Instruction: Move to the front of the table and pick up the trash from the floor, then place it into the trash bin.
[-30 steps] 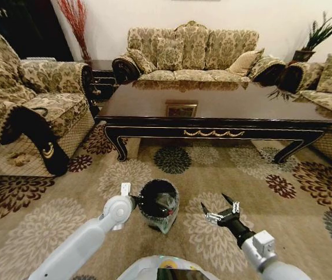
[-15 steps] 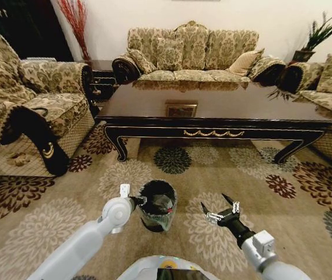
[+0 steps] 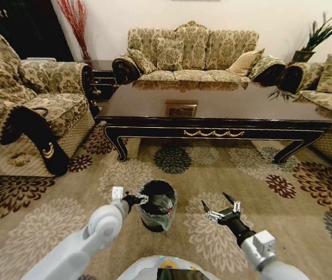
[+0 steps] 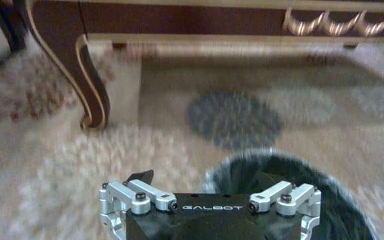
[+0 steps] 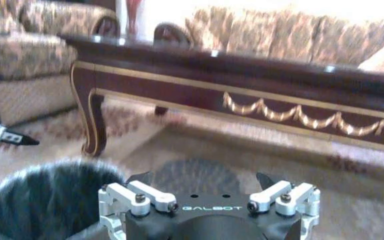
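The black trash bin (image 3: 157,205) stands upright on the patterned floor (image 3: 244,169), in front of the dark brown table (image 3: 212,108). Inside it lies the trash (image 3: 164,204), pale crumpled bits with a speck of red. My left gripper (image 3: 134,199) hovers open at the bin's left rim, holding nothing. In the left wrist view, the left gripper (image 4: 204,176) spreads over the bin's edge, with a table leg (image 4: 88,85) beyond. My right gripper (image 3: 220,209) hangs open and empty to the bin's right. The right wrist view shows the right gripper (image 5: 204,176), the bin (image 5: 38,200) and the table (image 5: 259,85).
A floral sofa (image 3: 192,52) sits behind the table, an armchair (image 3: 31,99) at the left, another sofa (image 3: 329,87) at the right. A small picture frame (image 3: 181,109) rests on the table. Open carpet lies around the bin on both sides.
The bin went from tilted to upright. My left gripper has drawn back a little from its rim and the left arm has sunk lower. The right arm has barely moved.
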Robot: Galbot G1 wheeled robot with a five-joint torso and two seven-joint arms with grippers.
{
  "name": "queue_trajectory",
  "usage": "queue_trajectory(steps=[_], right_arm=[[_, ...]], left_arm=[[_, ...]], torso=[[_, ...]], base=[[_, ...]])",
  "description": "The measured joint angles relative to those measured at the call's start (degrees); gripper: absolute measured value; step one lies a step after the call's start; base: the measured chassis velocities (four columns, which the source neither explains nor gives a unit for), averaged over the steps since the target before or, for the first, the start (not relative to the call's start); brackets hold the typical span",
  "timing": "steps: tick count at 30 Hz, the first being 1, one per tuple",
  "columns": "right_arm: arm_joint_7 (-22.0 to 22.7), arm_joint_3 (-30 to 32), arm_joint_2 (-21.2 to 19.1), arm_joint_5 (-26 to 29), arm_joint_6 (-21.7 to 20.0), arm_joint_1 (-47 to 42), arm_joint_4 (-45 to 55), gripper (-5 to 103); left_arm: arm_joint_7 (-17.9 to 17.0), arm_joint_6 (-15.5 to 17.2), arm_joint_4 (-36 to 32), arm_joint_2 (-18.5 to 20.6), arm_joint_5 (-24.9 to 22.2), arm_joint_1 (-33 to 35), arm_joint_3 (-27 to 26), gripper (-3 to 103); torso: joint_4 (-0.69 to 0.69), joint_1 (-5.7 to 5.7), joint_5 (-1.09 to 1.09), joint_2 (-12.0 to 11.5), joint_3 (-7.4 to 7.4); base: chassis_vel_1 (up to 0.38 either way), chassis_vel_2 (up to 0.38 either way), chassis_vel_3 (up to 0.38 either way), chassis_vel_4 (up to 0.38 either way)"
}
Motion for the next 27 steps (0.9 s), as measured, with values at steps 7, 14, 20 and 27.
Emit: queue_trajectory(steps=[7, 14, 20, 27], right_arm=[[-1.71, -1.17, 7.11, -1.37, 6.58, 2.67, -2.5, 100], [-1.81, 0.67, 9.9, -0.72, 10.53, 5.55, -7.17, 100], [-2.68, 2.57, 11.28, -0.15, 12.82, 7.67, -10.8, 100], [-3.89, 3.1, 12.83, -0.87, 15.12, 8.15, -13.04, 100]], left_arm=[[11.61, -13.05, -0.77, -1.84, 12.3, 10.59, -11.2, 100], [18.19, -22.89, 1.37, -5.31, 23.89, 17.02, -17.76, 100], [23.7, -31.8, 3.0, -10.91, 30.42, 24.25, -22.05, 100], [30.34, -42.14, 4.07, -16.5, 32.8, 34.14, -27.64, 100]], torso=[[0.01, 0.0, 0.0, 0.0, 0.0], [0.01, 0.0, 0.01, 0.0, 0.0], [0.01, 0.0, 0.02, 0.0, 0.0], [0.04, 0.0, 0.03, 0.0, 0.0]], base=[[0.0, 0.0, 0.0, 0.0], [0.0, 0.0, 0.0, 0.0], [0.0, 0.0, 0.0, 0.0], [0.0, 0.0, 0.0, 0.0]])
